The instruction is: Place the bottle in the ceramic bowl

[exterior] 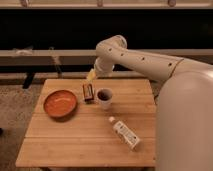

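The small white bottle (124, 133) lies on its side on the wooden table (70, 135), near the front right, cap toward the cup. The orange-red ceramic bowl (60, 103) sits at the left of the table, with nothing in it. My gripper (91, 75) hangs from the white arm (135, 57) above the table's far edge, just behind the small dark box, well away from the bottle and to the right of the bowl. It holds nothing that I can see.
A white cup with a dark inside (104, 97) stands mid-table. A small dark brown box (88, 93) stands just left of it. The arm's bulky white body (185, 120) fills the right side. A dark wall and rail run behind the table.
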`<state>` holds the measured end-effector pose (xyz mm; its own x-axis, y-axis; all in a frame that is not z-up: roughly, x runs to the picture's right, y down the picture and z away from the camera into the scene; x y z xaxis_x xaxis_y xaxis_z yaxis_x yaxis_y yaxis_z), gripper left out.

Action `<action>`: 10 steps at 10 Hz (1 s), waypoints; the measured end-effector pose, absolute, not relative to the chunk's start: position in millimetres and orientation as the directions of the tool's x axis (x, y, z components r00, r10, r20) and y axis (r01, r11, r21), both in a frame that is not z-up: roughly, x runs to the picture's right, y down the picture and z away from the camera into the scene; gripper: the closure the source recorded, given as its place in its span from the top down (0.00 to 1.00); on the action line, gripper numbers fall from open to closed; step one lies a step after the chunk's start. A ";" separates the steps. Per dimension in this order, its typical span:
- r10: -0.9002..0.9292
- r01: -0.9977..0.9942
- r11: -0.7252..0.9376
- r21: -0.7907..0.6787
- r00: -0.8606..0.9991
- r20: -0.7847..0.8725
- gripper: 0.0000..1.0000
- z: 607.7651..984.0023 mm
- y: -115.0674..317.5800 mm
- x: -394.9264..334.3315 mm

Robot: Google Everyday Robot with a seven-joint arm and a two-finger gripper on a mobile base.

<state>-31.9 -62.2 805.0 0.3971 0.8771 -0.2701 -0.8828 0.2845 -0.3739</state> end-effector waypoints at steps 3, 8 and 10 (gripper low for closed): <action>0.838 -0.854 0.333 -0.399 0.462 -0.289 0.80 804.4 -31.4 -2.4; 0.770 -0.810 0.378 -0.448 0.544 -0.333 0.80 754.9 80.5 5.6; 0.741 -0.808 0.395 -0.436 0.561 -0.368 0.80 745.6 127.8 16.5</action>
<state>16.5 127.8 745.6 0.5612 0.7412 -0.3683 -0.8083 0.3952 -0.4364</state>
